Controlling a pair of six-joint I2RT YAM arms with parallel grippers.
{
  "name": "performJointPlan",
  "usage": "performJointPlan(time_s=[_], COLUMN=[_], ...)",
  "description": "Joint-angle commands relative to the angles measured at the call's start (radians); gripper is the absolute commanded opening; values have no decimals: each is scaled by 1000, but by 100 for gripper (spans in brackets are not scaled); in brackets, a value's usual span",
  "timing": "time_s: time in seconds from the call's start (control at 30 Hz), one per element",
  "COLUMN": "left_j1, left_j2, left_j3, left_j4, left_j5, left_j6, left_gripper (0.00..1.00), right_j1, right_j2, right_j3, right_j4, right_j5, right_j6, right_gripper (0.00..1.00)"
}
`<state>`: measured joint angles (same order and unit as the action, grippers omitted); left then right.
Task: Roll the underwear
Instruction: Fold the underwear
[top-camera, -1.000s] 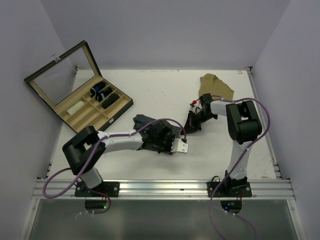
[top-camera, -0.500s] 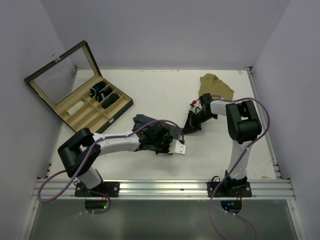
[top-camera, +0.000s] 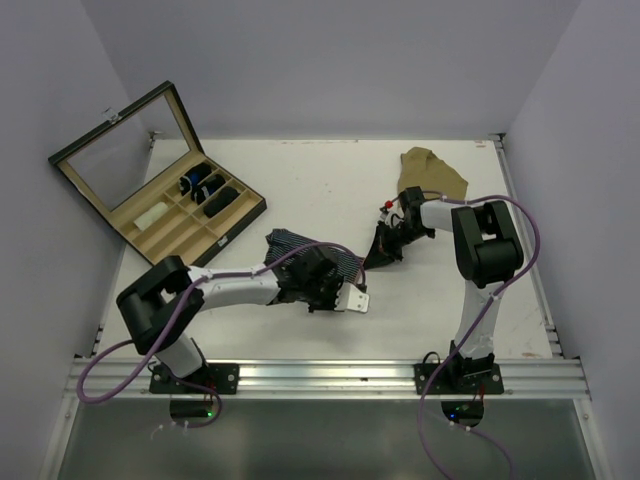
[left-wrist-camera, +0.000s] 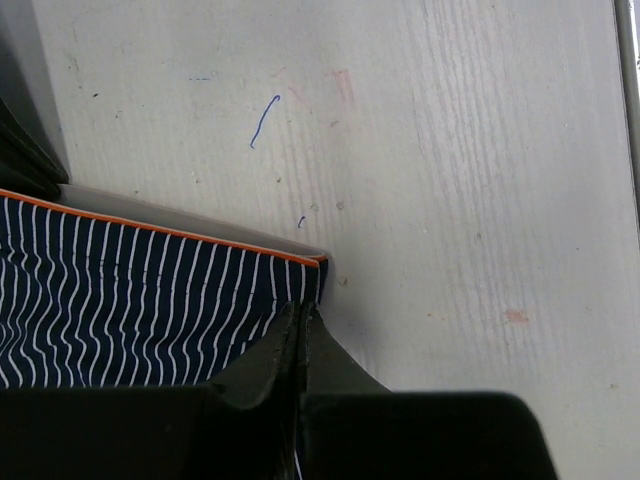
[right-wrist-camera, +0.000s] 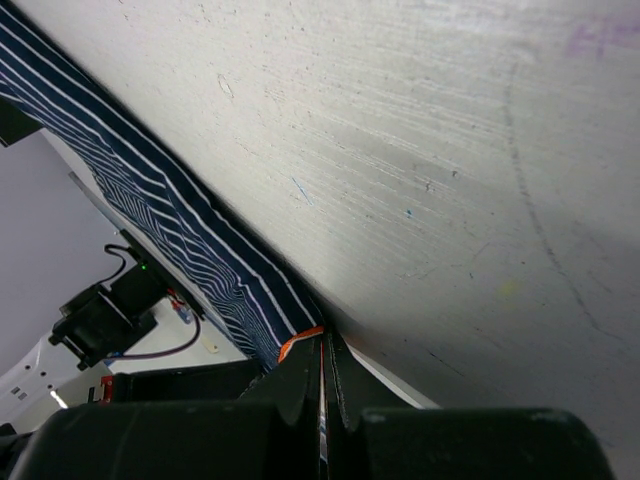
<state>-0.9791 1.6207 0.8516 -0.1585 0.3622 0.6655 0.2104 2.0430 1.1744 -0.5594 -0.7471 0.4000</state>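
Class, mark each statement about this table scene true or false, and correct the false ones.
1. The left claw and right claw are both shut on the underwear. True.
2. The box has its lid shut. False: the lid stands open.
3. A tan cloth lies at the far right of the table. True.
4. The underwear is plain red. False: it is dark blue with white stripes and an orange edge.
5. The box is empty. False: dark rolls lie in some compartments.
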Motion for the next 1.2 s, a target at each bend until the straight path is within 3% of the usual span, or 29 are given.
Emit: performJointPlan(time_s=[0.0,0.2,0.43,0.67,0.83,0.97,1.17], left_j1=[-12,-17,-20,-21,-20,-9,123], left_j2=[27,65,68,16,-56,-102,-156], left_j3=[-3,3,-5,32,102,129,87], left_j4=[42,66,63,30,-53,-127,-101], left_j5=[47,53,55,64,110,132,156], left_j6=[-30,-53,-70,-104,-118,-151,-271], left_gripper=[0,4,18,37,38,38,36], right_j1=[4,6,6,-3,-9,-9,-16], right_j2=[66,43,-39,-81,-83,-95,-41], right_j3=[-21,-18,34,131,246,287,251], right_j4=[50,39,-72,-298,-457,-517,-634], right_j5=[275,249,242,264,227,132,162], right_j6=[-59,-76,-173,-340,-516,-579,-667], right_gripper=[0,0,0,0,0,9,13])
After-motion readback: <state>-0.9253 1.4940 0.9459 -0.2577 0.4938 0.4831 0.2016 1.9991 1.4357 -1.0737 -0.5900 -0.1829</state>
